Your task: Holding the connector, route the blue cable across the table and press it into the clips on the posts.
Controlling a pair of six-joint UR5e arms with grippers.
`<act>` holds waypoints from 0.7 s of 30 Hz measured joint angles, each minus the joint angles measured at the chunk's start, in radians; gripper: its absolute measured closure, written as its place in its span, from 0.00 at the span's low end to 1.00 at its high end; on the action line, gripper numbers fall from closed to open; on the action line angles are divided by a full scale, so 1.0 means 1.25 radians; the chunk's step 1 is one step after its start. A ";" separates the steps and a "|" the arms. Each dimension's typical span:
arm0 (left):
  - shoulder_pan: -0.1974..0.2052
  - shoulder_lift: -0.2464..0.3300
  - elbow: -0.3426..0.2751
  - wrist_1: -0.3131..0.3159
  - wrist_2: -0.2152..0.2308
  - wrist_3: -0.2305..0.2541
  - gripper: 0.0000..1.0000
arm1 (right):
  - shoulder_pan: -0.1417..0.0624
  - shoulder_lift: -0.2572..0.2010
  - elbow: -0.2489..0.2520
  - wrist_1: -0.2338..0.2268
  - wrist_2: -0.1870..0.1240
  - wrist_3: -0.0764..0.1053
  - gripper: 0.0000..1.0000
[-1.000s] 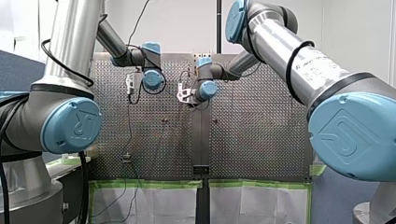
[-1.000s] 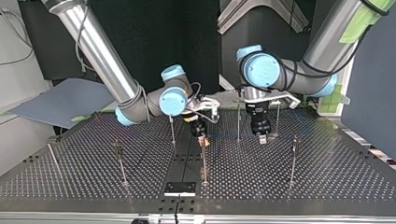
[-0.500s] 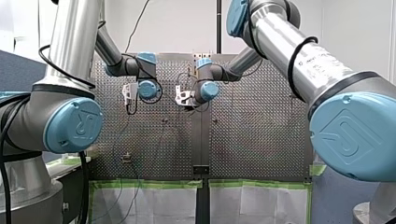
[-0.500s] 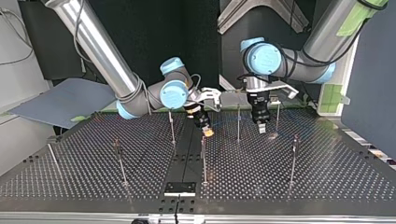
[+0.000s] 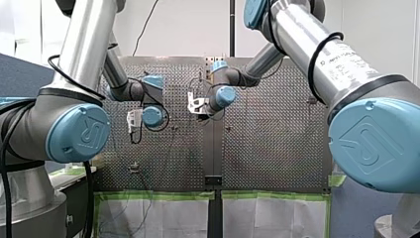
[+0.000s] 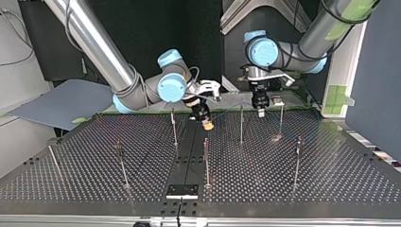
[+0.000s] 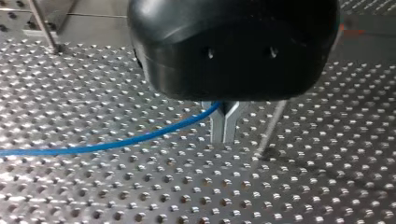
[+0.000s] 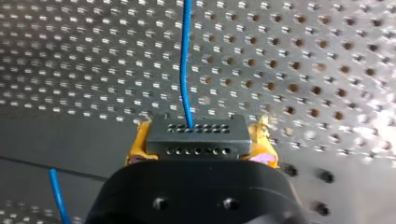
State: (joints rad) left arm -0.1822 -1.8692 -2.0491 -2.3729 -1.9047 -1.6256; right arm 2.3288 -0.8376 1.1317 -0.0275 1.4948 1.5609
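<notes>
R gripper [image 8: 196, 140] clamped on the connector [image 8: 195, 131], yellow pads [image 8: 136, 147] either side. L gripper [image 7: 224, 139], metal fingers [image 7: 215, 123] pinched on the blue cable [image 7: 140, 138], which runs slack over the table [image 7: 140, 196] btwn the two. Cable looks thin, light, floppy, prob. slippery; connector rigid, so best hold pt. Posts [image 6: 241, 125] nearby: clip contact, can't tell.
</notes>
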 joint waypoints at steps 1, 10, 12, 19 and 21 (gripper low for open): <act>0.001 -0.002 -0.008 0.008 0.005 -0.001 1.00 | 0.001 0.000 0.006 -0.003 -0.002 0.000 1.00; 0.009 -0.005 -0.066 0.066 0.060 -0.016 1.00 | 0.005 0.004 0.066 -0.048 -0.012 0.018 1.00; 0.011 -0.007 -0.078 0.078 0.071 -0.023 1.00 | 0.005 0.009 0.074 -0.060 -0.012 0.019 1.00; 0.015 -0.044 -0.124 0.128 0.120 -0.028 1.00 | 0.004 0.021 0.079 -0.080 -0.013 0.022 1.00; 0.015 -0.056 -0.126 0.140 0.129 -0.029 1.00 | -0.001 0.024 0.079 -0.086 -0.013 0.023 1.00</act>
State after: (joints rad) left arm -0.1633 -1.9387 -2.2064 -2.1982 -1.7431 -1.6617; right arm 2.3274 -0.8074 1.2302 -0.1353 1.4790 1.5892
